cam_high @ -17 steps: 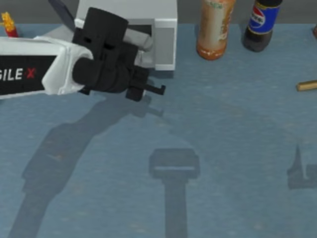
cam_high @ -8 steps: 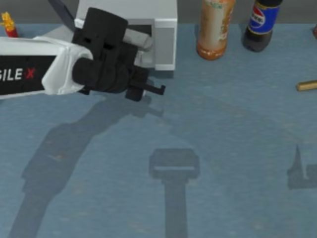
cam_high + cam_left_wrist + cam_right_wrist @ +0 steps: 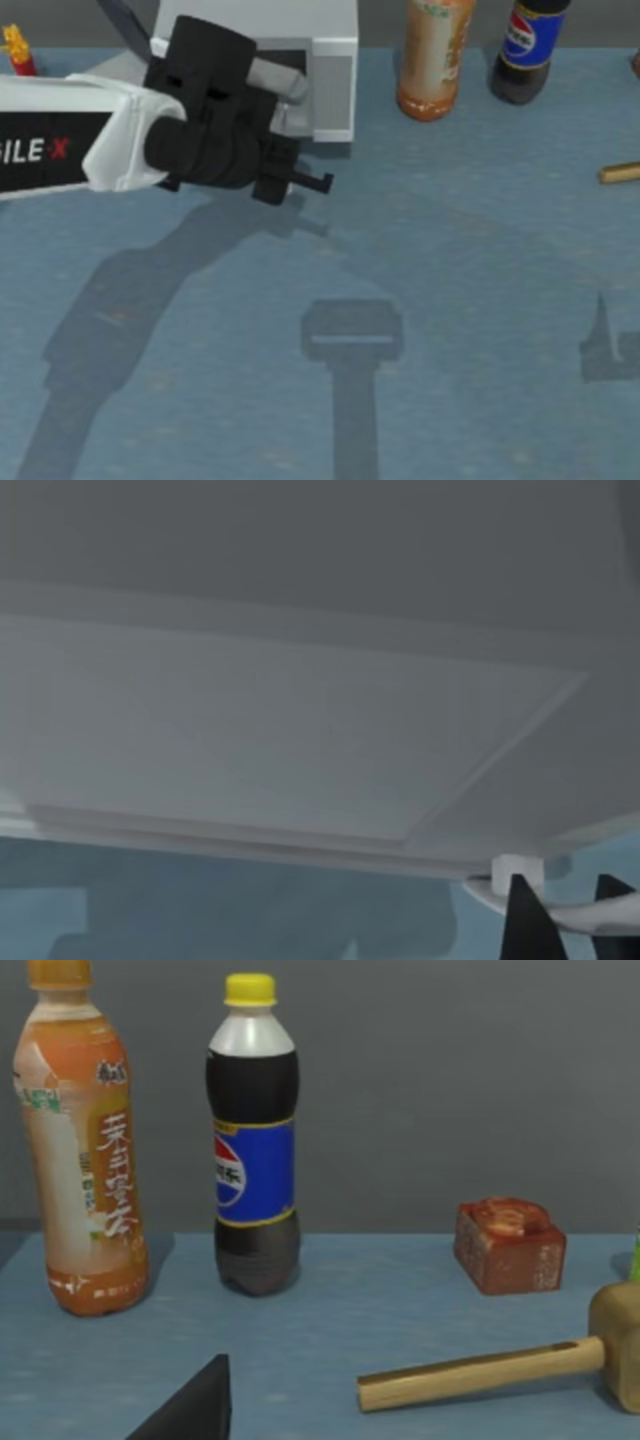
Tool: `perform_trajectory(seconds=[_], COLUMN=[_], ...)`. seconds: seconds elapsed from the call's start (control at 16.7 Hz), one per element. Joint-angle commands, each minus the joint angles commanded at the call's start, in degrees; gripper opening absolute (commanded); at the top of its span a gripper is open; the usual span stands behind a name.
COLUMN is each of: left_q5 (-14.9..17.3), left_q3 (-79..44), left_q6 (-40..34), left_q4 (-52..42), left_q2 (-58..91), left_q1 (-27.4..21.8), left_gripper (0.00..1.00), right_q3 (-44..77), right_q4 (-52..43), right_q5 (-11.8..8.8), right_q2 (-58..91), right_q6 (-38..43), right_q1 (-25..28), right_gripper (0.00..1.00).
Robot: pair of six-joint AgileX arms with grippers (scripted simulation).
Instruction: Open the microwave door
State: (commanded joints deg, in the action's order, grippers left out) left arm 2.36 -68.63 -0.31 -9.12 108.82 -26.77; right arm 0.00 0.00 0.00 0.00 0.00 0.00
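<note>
The silver-white microwave point(image 3: 300, 25) stands at the back of the table, left of the middle. Its door point(image 3: 300, 730) fills the left wrist view as a flat grey panel. My left gripper point(image 3: 318, 182) reaches in from the left, in front of the microwave's door side. In the left wrist view its dark fingertips point(image 3: 525, 920) sit on either side of the slim white handle point(image 3: 518, 868), and the gripper point(image 3: 567, 915) looks shut on it. My right gripper point(image 3: 200, 1410) shows only as a dark tip and is out of the top view.
An orange tea bottle point(image 3: 432, 60) and a cola bottle point(image 3: 530, 50) stand right of the microwave. A wooden mallet point(image 3: 480, 1375) and a red block point(image 3: 508, 1245) lie further right. A dark grey slab point(image 3: 122, 20) leans behind the microwave's left corner.
My left arm has edged very slightly to the left. Nothing else has visibly changed.
</note>
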Motion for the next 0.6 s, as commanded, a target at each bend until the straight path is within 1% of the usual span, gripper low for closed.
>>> perform_trajectory(seconds=[0.36, 0.6], left_q5=[2.0, 2.1], left_q3=[1.6, 1.7], left_q6=[3.0, 3.2], left_q4=[0.3, 0.3], left_q2=[-1.3, -1.3], left_q1=[1.4, 1.5], left_gripper=[0.0, 0.0], right_q3=[0.0, 0.0], right_q4=[0.0, 0.0], right_q5=[0.0, 0.0], right_q2=[0.0, 0.0], right_q6=[0.0, 0.0], right_q1=[0.0, 0.0], right_gripper=[1.0, 1.0])
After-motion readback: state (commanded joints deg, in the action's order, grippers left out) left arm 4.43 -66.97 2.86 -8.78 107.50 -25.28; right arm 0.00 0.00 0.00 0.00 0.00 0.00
